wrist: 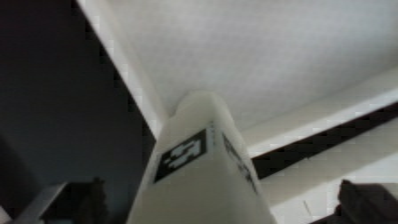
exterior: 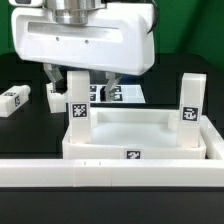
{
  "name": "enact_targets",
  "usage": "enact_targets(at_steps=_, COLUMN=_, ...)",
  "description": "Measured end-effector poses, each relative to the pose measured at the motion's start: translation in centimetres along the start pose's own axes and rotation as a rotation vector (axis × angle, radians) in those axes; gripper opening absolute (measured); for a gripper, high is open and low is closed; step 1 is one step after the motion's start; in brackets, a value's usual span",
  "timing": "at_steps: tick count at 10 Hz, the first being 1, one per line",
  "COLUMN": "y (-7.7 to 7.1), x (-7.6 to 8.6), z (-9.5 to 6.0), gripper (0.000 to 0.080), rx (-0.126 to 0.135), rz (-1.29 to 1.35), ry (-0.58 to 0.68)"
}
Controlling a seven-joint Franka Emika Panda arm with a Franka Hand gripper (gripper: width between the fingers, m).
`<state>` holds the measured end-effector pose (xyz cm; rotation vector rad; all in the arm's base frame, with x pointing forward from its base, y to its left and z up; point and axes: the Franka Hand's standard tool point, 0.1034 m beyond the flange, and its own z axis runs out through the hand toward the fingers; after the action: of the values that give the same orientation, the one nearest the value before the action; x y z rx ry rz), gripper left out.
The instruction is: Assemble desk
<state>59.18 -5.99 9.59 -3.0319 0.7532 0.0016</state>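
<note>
The white desk tabletop [exterior: 100, 148] lies upside down, rim up, behind the long bar. Two tagged white legs stand upright in its corners, one on the exterior view's left [exterior: 77, 104] and one on the right [exterior: 191, 108]. My gripper [exterior: 80, 78] hangs over the left leg, open, with a finger on each side of the leg's top and a gap on both sides. In the wrist view that leg [wrist: 196, 165] rises between the dark fingertips [wrist: 75, 200], and my gripper [wrist: 217, 203] stands wide around it above the tabletop [wrist: 267, 50].
Two loose legs lie on the black table at the exterior view's left, one far out [exterior: 13, 100] and one nearer the tabletop [exterior: 55, 97]. The marker board [exterior: 122, 93] lies behind the tabletop. A long white bar [exterior: 110, 172] spans the foreground.
</note>
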Motion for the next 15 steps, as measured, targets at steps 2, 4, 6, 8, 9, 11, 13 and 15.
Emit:
enact_targets(at_steps=2, y=0.04, x=0.04, z=-0.03, gripper=0.0649, rx=-0.011, rz=-0.178, ry=0.002)
enact_targets(at_steps=4, y=0.04, x=0.61, z=-0.31, gripper=0.0649, rx=-0.023, rz=-0.380, ry=0.009)
enact_targets(at_steps=6, y=0.01, x=0.62, z=-0.28, gripper=0.0649, rx=-0.023, rz=-0.460, ry=0.008)
enact_targets(at_steps=8, y=0.01, x=0.61, z=-0.27, gripper=0.0387, rx=-0.023, rz=-0.459, ry=0.008)
enact_targets(at_steps=9, y=0.02, x=0.61, z=-0.27, gripper=0.0387, rx=-0.023, rz=-0.459, ry=0.008)
enact_targets(at_steps=11, y=0.00, x=0.62, z=-0.27, gripper=0.0288, rx=-0.022, rz=-0.447, ry=0.009)
enact_targets(at_steps=13, y=0.01, x=0.62, z=-0.27, gripper=0.0288, rx=-0.022, rz=-0.436, ry=0.009)
enact_targets(at_steps=15, y=-0.13, x=0.64, z=-0.25, gripper=0.0288, rx=-0.002, rz=-0.235, ry=0.018)
